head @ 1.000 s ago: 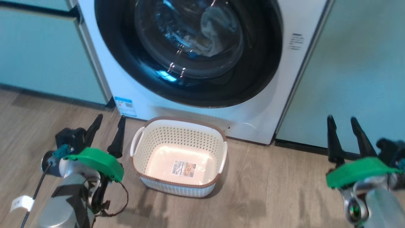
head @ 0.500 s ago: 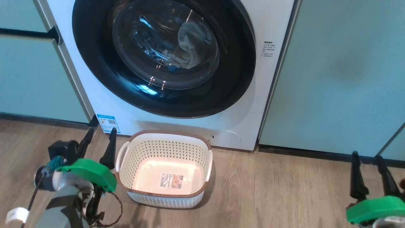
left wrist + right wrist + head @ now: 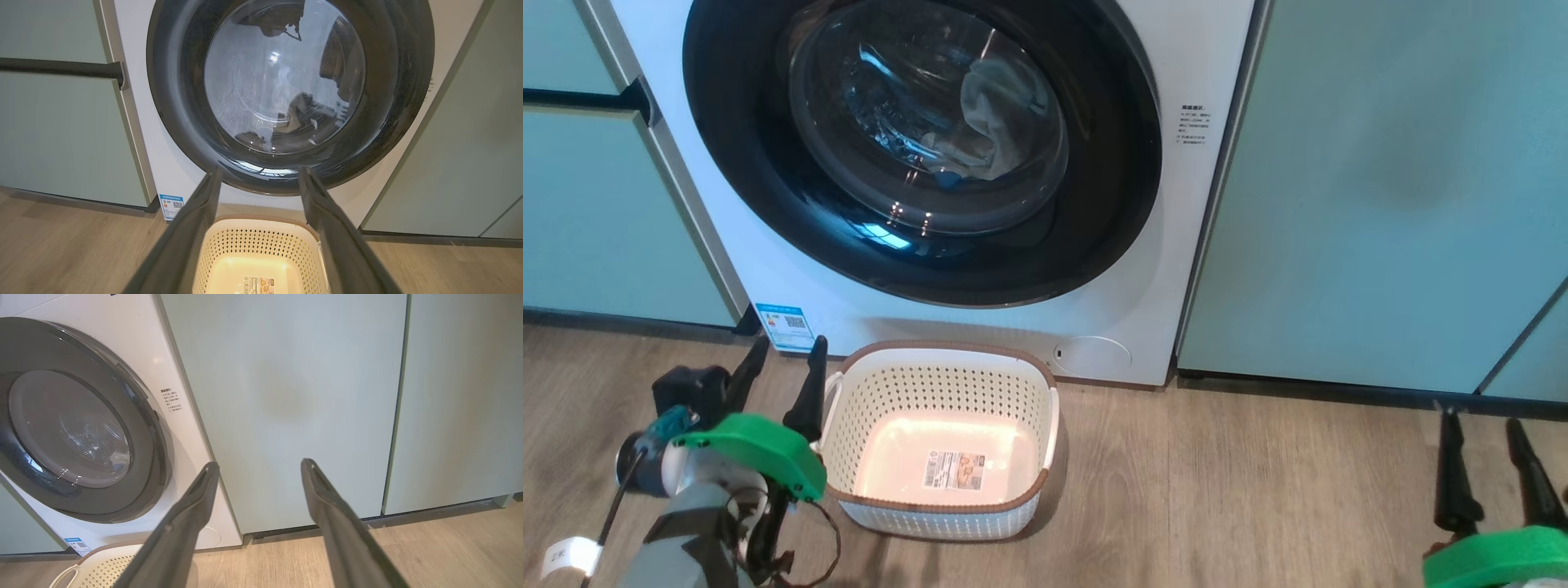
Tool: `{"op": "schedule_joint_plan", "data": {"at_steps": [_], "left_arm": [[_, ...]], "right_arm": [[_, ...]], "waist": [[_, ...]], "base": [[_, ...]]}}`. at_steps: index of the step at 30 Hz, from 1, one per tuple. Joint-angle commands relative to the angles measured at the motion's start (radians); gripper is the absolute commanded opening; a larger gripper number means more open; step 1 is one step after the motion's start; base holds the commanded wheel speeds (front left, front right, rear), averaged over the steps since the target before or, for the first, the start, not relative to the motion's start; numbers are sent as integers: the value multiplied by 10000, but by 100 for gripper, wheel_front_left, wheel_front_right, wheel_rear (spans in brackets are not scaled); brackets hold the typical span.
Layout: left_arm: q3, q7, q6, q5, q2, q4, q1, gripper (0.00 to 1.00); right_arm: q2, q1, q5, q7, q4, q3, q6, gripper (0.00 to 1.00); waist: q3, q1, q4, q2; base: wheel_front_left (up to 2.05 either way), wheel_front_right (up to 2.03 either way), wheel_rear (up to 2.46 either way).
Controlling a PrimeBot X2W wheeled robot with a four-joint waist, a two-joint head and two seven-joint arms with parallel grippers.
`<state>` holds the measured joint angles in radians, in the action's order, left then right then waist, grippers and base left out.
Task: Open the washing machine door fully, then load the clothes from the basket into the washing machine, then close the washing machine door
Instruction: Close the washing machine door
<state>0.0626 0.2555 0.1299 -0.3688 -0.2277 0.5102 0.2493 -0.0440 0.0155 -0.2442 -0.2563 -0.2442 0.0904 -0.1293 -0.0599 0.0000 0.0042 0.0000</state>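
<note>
Hovering low: left gripper at 7 o'clock and right gripper at 4 o'clock, both spread, empty. Washing machine door at 12 o'clock, shut; clothes behind glass; basket below, empty. Door likely rigid, heavy, glossy-slick; grip probably at rim's 3 o'clock edge.

The door is shut against the machine, barring the drum; the basket stands on the floor just below it, its top open to a reach from above; cabinets flank both sides; the left gripper, jaws apart, sits beside the basket's left handle; open floor runs right to the right gripper.
</note>
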Motion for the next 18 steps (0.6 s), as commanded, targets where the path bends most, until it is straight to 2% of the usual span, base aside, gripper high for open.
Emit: {"op": "schedule_joint_plan", "data": {"at_steps": [1, 18], "left_arm": [[-366, 63, 8, -34, -320, -219, 378, 100], [-251, 63, 8, -19, -337, -71, 487, 100]], "right_arm": [[-62, -414, -7, -55, 278, -319, -14, 100], [-62, -473, -123, -55, 203, -745, -14, 100]], "waist": [[1, 0, 3, 0], [114, 0, 161, 0]], "base": [[0, 0, 0], [0, 0, 0]]}}
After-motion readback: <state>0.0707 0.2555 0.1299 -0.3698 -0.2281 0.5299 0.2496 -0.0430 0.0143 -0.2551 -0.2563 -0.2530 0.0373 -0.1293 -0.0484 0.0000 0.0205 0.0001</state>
